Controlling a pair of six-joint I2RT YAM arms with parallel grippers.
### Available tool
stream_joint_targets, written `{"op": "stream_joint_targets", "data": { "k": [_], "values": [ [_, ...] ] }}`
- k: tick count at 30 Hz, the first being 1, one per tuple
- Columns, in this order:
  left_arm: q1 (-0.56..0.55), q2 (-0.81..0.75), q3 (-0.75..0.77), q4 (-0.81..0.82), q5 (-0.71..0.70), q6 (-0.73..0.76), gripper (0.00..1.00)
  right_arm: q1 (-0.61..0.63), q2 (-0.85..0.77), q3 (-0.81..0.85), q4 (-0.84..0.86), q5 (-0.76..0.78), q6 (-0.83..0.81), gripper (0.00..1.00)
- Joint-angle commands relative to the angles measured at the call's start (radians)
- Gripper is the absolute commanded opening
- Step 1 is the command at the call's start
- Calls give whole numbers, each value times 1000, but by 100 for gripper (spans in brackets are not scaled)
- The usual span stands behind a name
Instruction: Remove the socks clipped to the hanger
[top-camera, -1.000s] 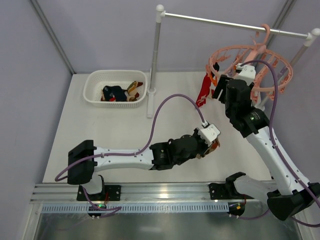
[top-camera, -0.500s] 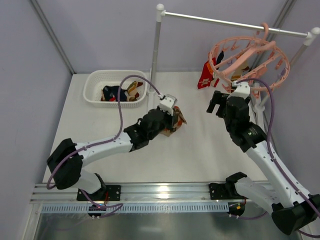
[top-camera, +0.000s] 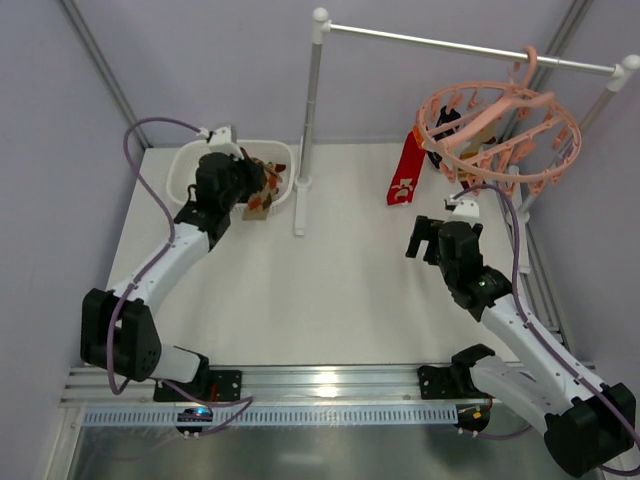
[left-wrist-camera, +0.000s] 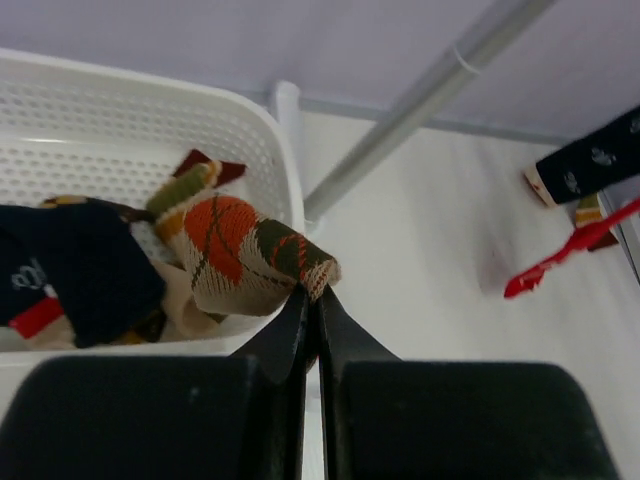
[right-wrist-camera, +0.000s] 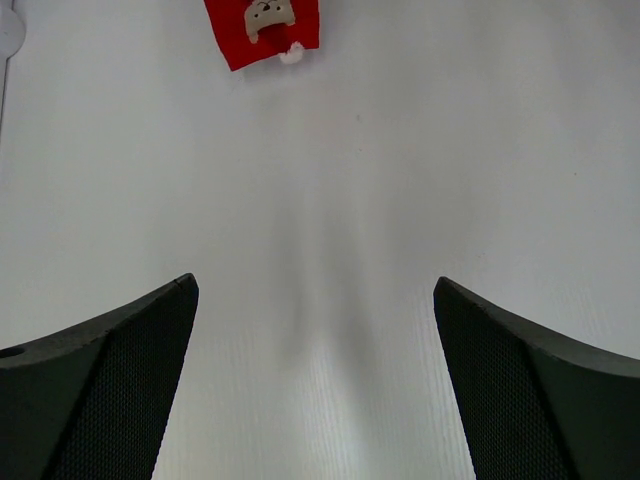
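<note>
The argyle sock is being held in the clamped left pincer over the far-left basket, the right pincer is being held wide open and empty, and at least one red sock is being left clipped to the far-right hanger.

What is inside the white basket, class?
A dark navy sock and an argyle sock, the latter pinched by the left pincer at the basket rim. Anything beneath them is covered.

White perforated basket (far left of the table) just beside the white rail stand
</note>
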Motion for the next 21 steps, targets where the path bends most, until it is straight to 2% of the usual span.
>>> {"op": "stream_joint_targets", "data": {
  "k": [1, 3, 7, 8, 13, 16, 21],
  "values": [
    [76, -4, 174, -63, 9, 19, 0, -30, -29, -25, 75, -57, 3, 99],
    [134, 26, 229, -111, -16, 24, 0, -44, -33, -39, 82, -89, 0, 100],
    [214, 82, 309, -81, -117, -5, 0, -72, -47, -47, 85, -129, -6, 99],
    [220, 116, 333, -88, -182, 13, 0, -79, -48, -52, 85, -132, -6, 100],
    [232, 245, 435, -94, -339, 102, 0, -105, -65, -67, 95, -158, -12, 100],
    [234, 280, 429, -48, -392, 137, 0, -110, -70, -70, 99, -178, -12, 100],
    [234, 339, 418, -9, -401, 179, 0, -118, -62, -76, 116, -194, -10, 100]
  ]
}}
